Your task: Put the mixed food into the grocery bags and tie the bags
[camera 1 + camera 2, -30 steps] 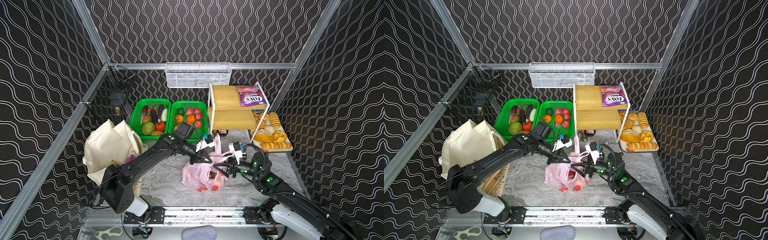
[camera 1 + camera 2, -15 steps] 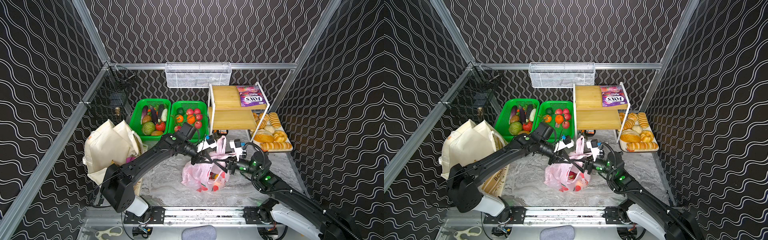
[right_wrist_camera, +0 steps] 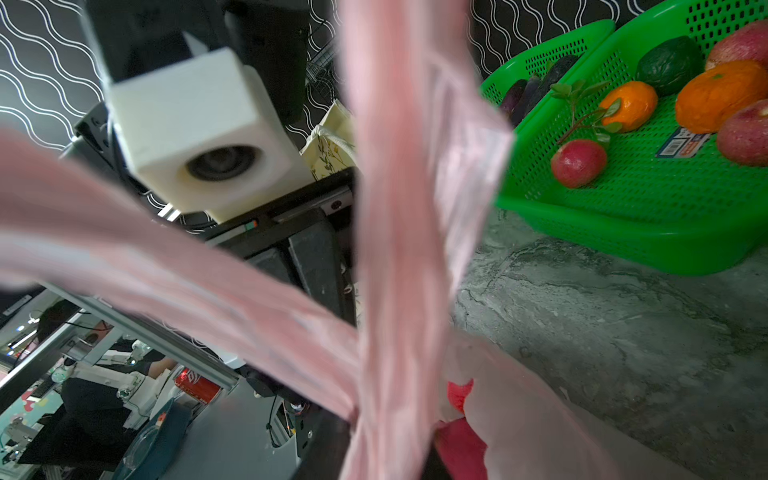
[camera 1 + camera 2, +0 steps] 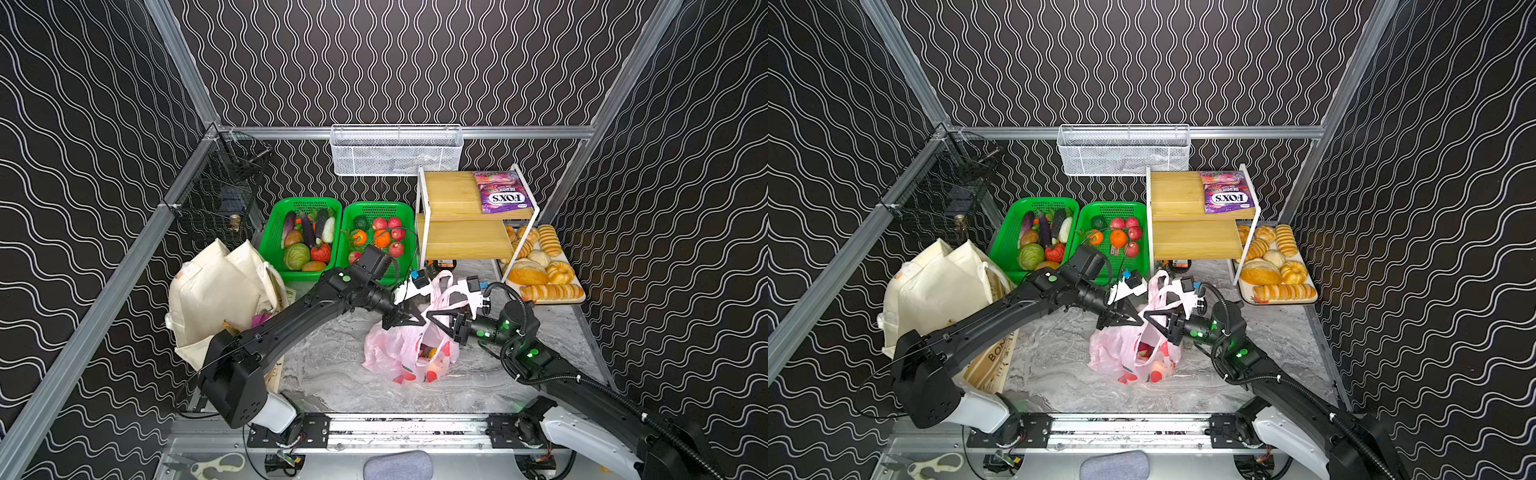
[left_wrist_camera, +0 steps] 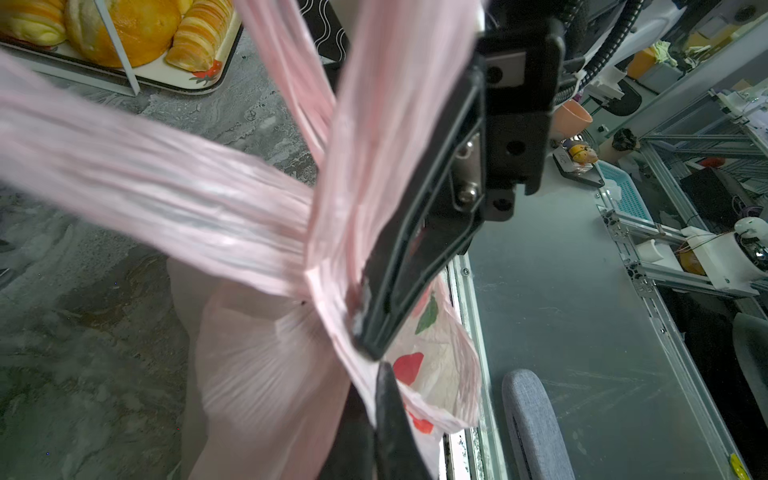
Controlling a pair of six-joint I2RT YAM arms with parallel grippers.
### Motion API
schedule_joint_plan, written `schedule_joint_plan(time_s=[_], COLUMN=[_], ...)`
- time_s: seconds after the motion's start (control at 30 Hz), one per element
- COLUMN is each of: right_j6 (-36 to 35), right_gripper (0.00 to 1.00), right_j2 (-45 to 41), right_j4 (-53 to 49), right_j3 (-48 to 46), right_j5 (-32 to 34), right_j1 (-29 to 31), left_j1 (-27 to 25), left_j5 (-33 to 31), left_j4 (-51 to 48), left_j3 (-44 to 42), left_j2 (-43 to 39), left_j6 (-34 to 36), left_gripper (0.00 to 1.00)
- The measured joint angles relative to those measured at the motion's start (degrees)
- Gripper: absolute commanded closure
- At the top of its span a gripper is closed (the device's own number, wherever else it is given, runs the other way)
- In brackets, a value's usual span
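pink bag (image 4: 390,353): slumped on the counter (image 4: 332,374), near the middle, between the two arms; red shapes show through its side.
handles (image 4: 441,286): two pink strips lifted above the bag, crossing in both wrist views.
left end effector (image 4: 417,322): pressed together, pinching one of the handles just above the bag's mouth.
right end effector (image 4: 434,313): fingers drawn to a point on the handles, tip just beside the left one.
tote (image 4: 216,291): cream, slumped at the left wall, well apart from the bag.
baskets (image 4: 305,202): two green ones, far side, holding vegetables and fruit.
shelf (image 4: 453,195): far right, purple packet (image 4: 500,199) on top; rolls (image 4: 525,274) beside it.
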Motion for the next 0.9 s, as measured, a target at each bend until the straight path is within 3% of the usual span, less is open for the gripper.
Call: schedule_joint_plan(time_s=[0.07,0.2,0.27,0.3,0.5,0.53,0.7,0.9], right_j6=[0.0,0.2,0.2,0.1,-0.9,-1.1,-1.5,-1.5], right_gripper=[0.95,1.0,1.0,1.0,1.0,1.0,1.0,1.0], right_j2=[-0.2,-0.3,-0.4,-0.4,-0.3,-0.1,0.8,1.0], right_j4=[0.4,1.5,1.9,2.1,2.2,2.2,2.1,1.9], right_j3=[0.0,-0.1,-0.2,-0.2,0.0,0.2,0.5,1.0], right_j5=[0.0,-0.3,-0.3,-0.5,-1.8,-2.2,-3.5,-4.6], right_j1=[0.0,0.0,0.0,0.0,0.0,0.0,0.0,0.0], left_j1=[0.0,0.0,0.0,0.0,1.3,1.9,4.1,4.0], left_j5=[-0.3,-0.4,-0.4,-0.4,-1.2,-1.2,-3.3,-3.9], left_j4=[0.6,1.5,1.8,1.9,3.7,5.0,12.5,20.5], left_j3=[-0.4,-0.9,-1.0,-1.0,-1.0,-1.0,-0.2,2.3], left_j2=[-0.6,-1.5,-2.1,-2.5,-6.5,-7.4,-9.0,-5.4], left_j6=[-0.6,-1.2,-1.3,-1.5,-5.2,-6.3,-13.7,-19.4], left_gripper=[1.0,0.84,0.6,0.54,0.32,0.24,0.23,0.27])
